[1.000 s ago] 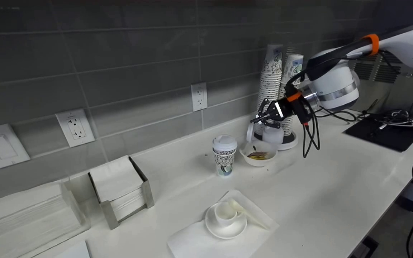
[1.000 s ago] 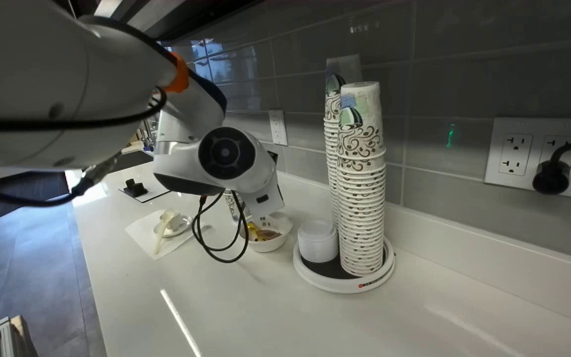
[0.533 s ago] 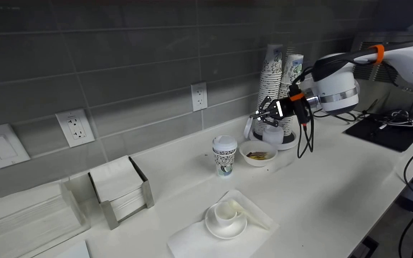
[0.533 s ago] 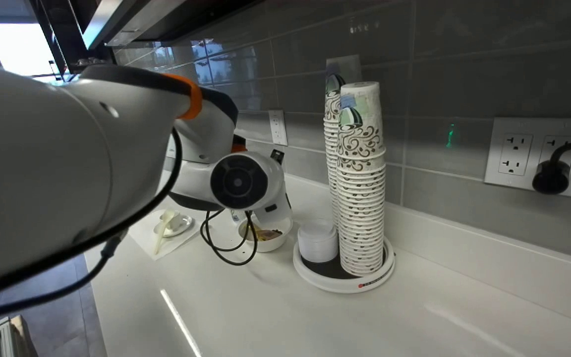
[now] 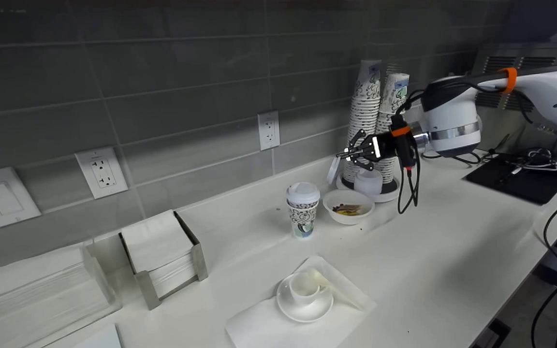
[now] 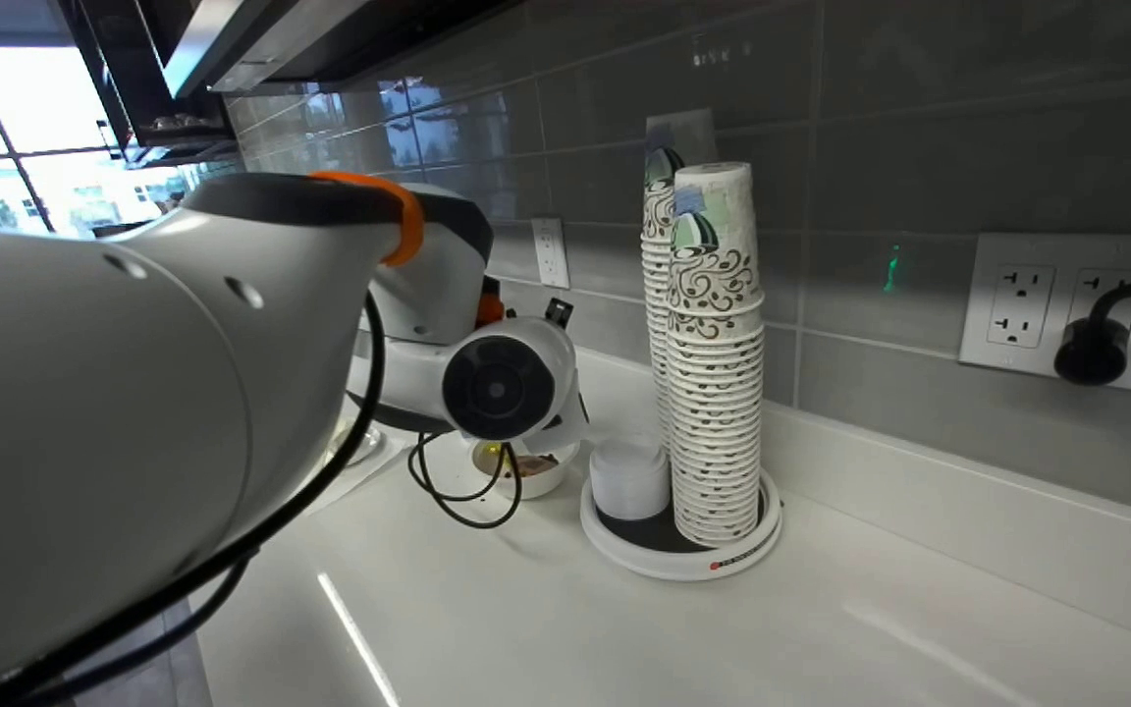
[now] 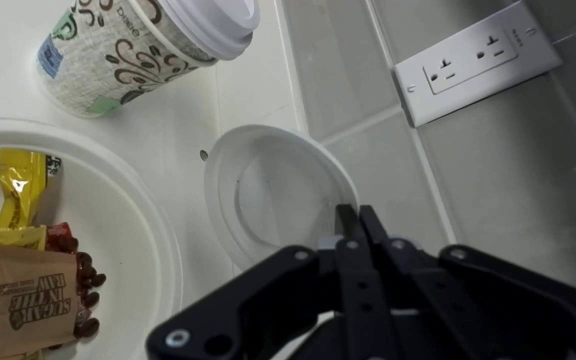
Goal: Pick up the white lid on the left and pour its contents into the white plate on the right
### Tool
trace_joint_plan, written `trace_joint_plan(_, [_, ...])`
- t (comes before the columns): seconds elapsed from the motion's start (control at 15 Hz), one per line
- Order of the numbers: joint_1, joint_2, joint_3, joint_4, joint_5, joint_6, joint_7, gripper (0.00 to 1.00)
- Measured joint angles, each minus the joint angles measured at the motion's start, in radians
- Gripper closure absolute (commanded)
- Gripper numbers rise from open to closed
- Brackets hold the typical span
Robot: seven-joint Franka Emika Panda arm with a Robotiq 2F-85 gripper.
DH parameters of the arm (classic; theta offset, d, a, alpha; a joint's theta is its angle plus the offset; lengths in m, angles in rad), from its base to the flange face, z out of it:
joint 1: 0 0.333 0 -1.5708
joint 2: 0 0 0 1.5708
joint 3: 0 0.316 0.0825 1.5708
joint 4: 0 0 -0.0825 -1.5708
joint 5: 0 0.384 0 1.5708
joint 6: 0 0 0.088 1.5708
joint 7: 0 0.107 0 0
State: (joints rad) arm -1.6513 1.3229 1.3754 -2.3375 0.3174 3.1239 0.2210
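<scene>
A: You've got your gripper (image 7: 357,212) pinched on the rim of the white lid (image 7: 288,190); jaws nearly together, lid tipped steeply. Wrist view gives you a few dark specks (image 7: 238,181) inside it.

B: Your lid is up off the counter (image 5: 428,251), near the white plate (image 7: 163,250) but apart from it. Plate holds dark beans (image 7: 90,300) and packets (image 7: 13,237).

A: Text for you: brown packet (image 7: 25,300) in the plate reads SUGAR IN THE RAW. Finer line on it is too small. Yellow packet (image 7: 20,172) with it has a black-and-white code block (image 7: 54,165) at one end.

B: You can also read Dixie on the lidded paper cup (image 7: 128,57), just beside the plate. Print on the wall outlet (image 7: 478,65): too small for you.

A: In an exterior view, check the round tray (image 6: 644,563) under the cup stack (image 6: 718,422): red mark (image 6: 716,566) plus dark lettering (image 6: 740,559) on its rim, illegible to you.
</scene>
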Motion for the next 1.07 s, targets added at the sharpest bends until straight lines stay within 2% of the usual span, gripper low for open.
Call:
trace_joint_plan(0.47, [0.001, -0.052, -0.001, -0.005, 0.000, -0.027, 0.007, 0.99])
trace_joint_plan(1.07, [-0.009, -0.346, 0.048, -0.087, 0.009, 0.028, 0.079, 0.99])
